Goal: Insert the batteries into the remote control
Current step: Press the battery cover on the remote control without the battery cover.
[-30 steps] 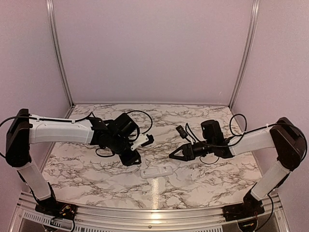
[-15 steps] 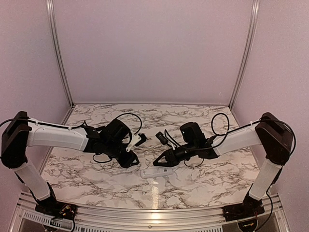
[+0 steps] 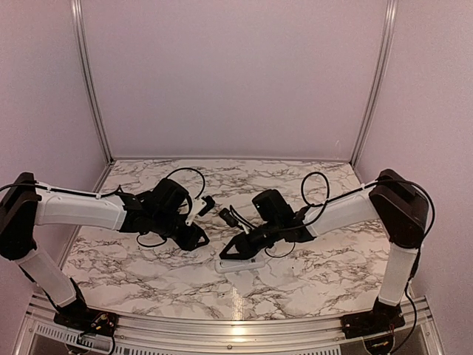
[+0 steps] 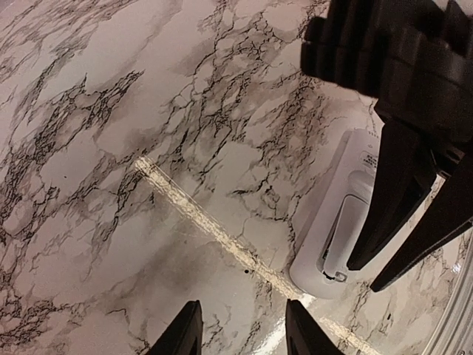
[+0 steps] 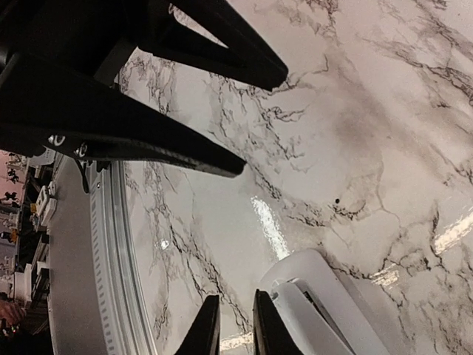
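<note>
The white remote control (image 3: 250,262) lies back side up on the marble table near the front middle, its battery cover showing in the left wrist view (image 4: 334,235). No batteries show in any view. My right gripper (image 3: 225,254) is low over the remote's left end, its jaws only a narrow gap apart with nothing between them (image 5: 235,331); the remote (image 5: 332,314) lies just beside its fingertips. My left gripper (image 3: 198,238) is open and empty (image 4: 241,334), hovering a little left of the remote. The right gripper's black fingers (image 4: 392,207) cross over the remote in the left wrist view.
A metal rail (image 3: 236,326) runs along the table's near edge and also shows in the right wrist view (image 5: 111,244). Pink walls enclose the back and sides. Black cables loop off both wrists.
My right arm has swung left and down, from right of the remote to its left end. My left gripper has drawn back to the left.
</note>
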You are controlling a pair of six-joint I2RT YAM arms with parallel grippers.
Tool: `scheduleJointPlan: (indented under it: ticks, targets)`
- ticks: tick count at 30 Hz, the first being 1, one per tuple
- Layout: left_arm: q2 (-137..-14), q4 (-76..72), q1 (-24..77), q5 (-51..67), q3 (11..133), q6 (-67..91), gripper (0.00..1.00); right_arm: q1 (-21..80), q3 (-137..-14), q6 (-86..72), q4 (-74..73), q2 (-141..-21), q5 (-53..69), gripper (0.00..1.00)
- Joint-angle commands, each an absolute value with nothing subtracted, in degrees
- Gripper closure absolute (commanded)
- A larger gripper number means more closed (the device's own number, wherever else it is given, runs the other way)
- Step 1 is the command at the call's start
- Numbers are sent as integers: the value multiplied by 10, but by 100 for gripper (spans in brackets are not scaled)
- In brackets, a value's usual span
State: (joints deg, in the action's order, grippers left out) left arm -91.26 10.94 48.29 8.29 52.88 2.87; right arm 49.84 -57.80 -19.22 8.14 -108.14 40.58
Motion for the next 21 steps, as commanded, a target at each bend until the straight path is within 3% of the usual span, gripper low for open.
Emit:
scheduleJointPlan:
  ticks: [1, 11, 21]
  targets:
    - [-900, 93, 478, 91, 520, 35, 60, 504, -600, -175, 48, -1104, 386, 86]
    - [-906, 94, 478, 94, 522, 34, 60, 505, -610, -137, -21, -1142, 339, 93]
    - [-906, 71, 478, 124, 510, 33, 60, 505, -590, -128, -37, -1088, 323, 93]
